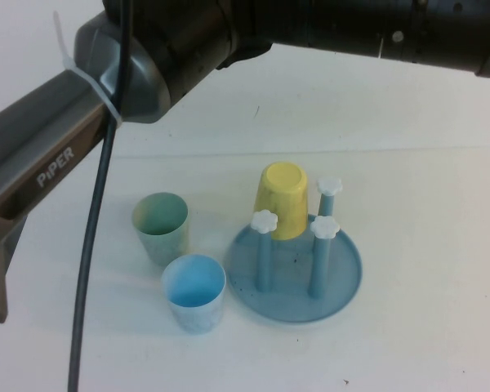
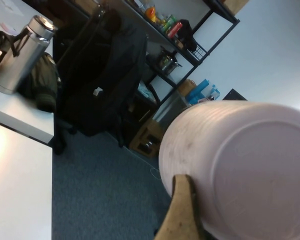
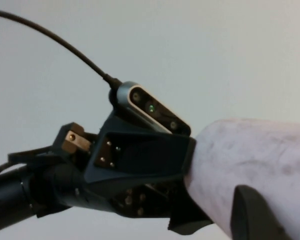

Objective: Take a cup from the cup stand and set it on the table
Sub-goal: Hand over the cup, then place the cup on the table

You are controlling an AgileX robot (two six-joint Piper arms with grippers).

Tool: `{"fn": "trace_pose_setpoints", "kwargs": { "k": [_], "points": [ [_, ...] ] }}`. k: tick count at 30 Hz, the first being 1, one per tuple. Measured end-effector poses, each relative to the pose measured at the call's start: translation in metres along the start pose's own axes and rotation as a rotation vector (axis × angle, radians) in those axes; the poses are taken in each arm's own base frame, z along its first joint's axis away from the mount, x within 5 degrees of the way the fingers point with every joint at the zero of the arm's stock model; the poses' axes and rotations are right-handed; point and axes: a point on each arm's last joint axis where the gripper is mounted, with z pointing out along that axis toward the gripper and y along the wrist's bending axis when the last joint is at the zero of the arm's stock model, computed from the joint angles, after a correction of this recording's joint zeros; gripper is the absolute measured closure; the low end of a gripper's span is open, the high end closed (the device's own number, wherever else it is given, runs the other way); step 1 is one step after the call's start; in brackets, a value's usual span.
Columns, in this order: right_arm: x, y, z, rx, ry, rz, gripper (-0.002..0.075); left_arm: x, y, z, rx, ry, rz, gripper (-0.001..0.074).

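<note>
Cup [image 2: 240,165] being gripped aloft by left hand [image 3: 192,192], right hand [image 3: 255,212] alongside it, grip state cannot be told, white bench [image 1: 425,204] below, black shelving [image 2: 155,45], blue carpet [image 2: 100,185]

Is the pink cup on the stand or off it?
Off: left gripper holds the cup midair, right gripper beside it; cup stand carries only the yellow cup.

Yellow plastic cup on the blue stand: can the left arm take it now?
Probably not yet. The left gripper, raised high above the white table, holds the pale pink plastic tumbler, and the right gripper is up beside the same tumbler. Nothing covers the yellow plastic cup itself.
</note>
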Motion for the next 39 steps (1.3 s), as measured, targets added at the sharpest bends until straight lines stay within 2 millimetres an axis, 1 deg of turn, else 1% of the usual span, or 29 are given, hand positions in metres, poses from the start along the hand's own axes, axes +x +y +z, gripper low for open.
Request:
{"fn": "trace_pose_setpoints", "kwargs": {
  "k": [2,3,4,6,8,9,10,12,14,15,16,17,19,21,22,25,27,29,32,34,36,39],
  "points": [
    [0.0,0.001,0.0,-0.007,0.001,-0.009,0.0624,0.0,0.0,0.0,0.002,0.003,-0.006,0.0226],
    [0.0,0.001,0.0,-0.012,0.001,-0.024,0.0641,0.0,0.0,0.0,-0.003,0.006,-0.01,0.022],
    [0.0,0.001,0.0,-0.012,0.001,-0.044,0.0671,0.001,0.001,0.0,-0.005,0.015,-0.013,0.0188],
    [0.0,0.001,0.0,-0.006,0.002,-0.084,0.0697,0.003,0.001,-0.001,-0.008,0.036,-0.016,0.0106],
    [0.001,-0.001,0.002,0.0,0.009,-0.105,0.0704,0.004,0.002,-0.002,-0.017,0.05,-0.024,0.0071],
    [0.002,-0.002,0.004,0.003,0.02,-0.111,0.0704,0.003,0.003,-0.004,-0.032,0.053,-0.024,0.0074],
    [0.004,-0.004,0.007,0.006,0.04,-0.122,0.0705,0.003,0.004,-0.006,-0.056,0.063,-0.024,0.0099],
    [0.01,-0.01,0.014,0.013,0.092,-0.142,0.0705,0.002,0.008,-0.013,-0.131,0.092,-0.025,0.0203],
    [0.017,-0.015,0.022,0.015,0.15,-0.155,0.0705,0.001,0.012,-0.021,-0.225,0.127,-0.033,0.0372],
    [0.021,-0.019,0.027,0.016,0.183,-0.166,0.0706,0.001,0.014,-0.024,-0.273,0.143,-0.037,0.0483],
    [0.024,-0.022,0.032,0.017,0.218,-0.177,0.0706,0.001,0.016,-0.027,-0.33,0.167,-0.033,0.0569],
    [0.027,-0.025,0.038,0.014,0.251,-0.183,0.0706,0.003,0.018,-0.031,-0.401,0.197,-0.025,0.0625],
    [0.03,-0.03,0.048,0.006,0.322,-0.181,0.0706,0.005,0.019,-0.039,-0.512,0.246,-0.003,0.0689],
    [0.035,-0.036,0.061,-0.008,0.42,-0.172,0.0706,0.007,0.021,-0.048,-0.644,0.298,0.023,0.0713],
    [0.037,-0.038,0.067,-0.024,0.472,-0.183,0.0706,0.008,0.018,-0.051,-0.709,0.318,0.043,0.0721],
    [0.048,-0.048,0.087,-0.069,0.677,-0.178,0.0706,0.012,0.016,-0.062,-0.883,0.379,0.081,0.073],
    [0.058,-0.059,0.1,-0.087,0.813,-0.171,0.0706,0.017,0.014,-0.067,-0.986,0.424,0.099,0.0732],
    [0.069,-0.071,0.111,-0.094,0.941,-0.178,0.0706,0.025,0.012,-0.071,-1.051,0.466,0.107,0.0732],
    [0.09,-0.091,0.124,-0.091,1.127,-0.198,0.0706,0.038,0.007,-0.077,-1.106,0.525,0.108,0.0734],
    [0.108,-0.103,0.132,-0.084,1.225,-0.195,0.0706,0.049,0.006,-0.079,-1.115,0.557,0.086,0.0735],
    [0.128,-0.108,0.138,-0.105,1.3,-0.187,0.0706,0.062,0.003,-0.084,-1.118,0.584,0.06,0.0735],
    [0.154,-0.104,0.146,-0.155,1.375,-0.204,0.0706,0.079,0.0,-0.091,-1.136,0.607,0.037,0.0736]
  ]
}}
